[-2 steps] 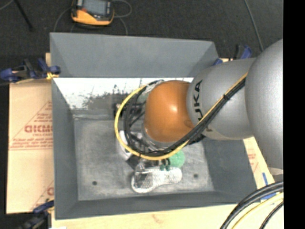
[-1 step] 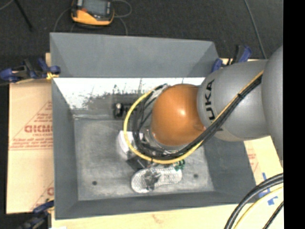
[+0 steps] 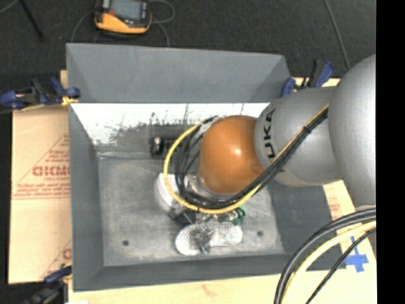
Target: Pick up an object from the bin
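Observation:
My gripper (image 3: 187,217) shows as a dark body just below the arm's orange cover, low over the front middle of the bin floor. Directly in front of it lies a flat white oval thing (image 3: 211,237) with a speckled grey surface, and a small grey metal part rests on its middle. To the gripper's left a white rounded thing (image 3: 164,192) peeks out from under the cables. A small green thing (image 3: 238,217) lies at the gripper's right side, partly hidden.
A black cylindrical thing (image 3: 156,145) lies against the back wall, left of the arm. The arm and its yellow and black cables cover the middle and right of the bin. Bare grey floor stretches along the left.

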`<state>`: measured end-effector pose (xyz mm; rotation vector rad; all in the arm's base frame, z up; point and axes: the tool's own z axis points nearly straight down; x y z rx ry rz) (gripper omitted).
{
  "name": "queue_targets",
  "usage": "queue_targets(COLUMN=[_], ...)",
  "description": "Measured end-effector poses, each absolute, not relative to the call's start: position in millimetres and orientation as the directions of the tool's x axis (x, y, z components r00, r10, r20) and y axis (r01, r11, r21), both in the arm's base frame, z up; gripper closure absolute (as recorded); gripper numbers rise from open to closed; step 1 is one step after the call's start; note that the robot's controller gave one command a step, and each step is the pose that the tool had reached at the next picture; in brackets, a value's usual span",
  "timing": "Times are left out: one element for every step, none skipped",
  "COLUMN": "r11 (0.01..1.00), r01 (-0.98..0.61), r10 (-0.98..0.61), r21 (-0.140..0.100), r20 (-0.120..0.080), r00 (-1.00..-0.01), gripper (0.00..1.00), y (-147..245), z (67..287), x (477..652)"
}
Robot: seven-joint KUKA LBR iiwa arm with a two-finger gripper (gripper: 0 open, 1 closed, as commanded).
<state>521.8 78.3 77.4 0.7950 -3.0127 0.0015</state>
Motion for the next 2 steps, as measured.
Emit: queue_targets(r11=[0.870, 0.839], r01=[-0.492, -0.545], r10=[-0.492, -0.545], r21=[0.006, 0.001], r20=[0.025, 0.001], r00=[-0.870, -0.839], gripper=[1.00, 1.00], y=[78, 78], z=[77, 270], x=[521.8, 521.3])
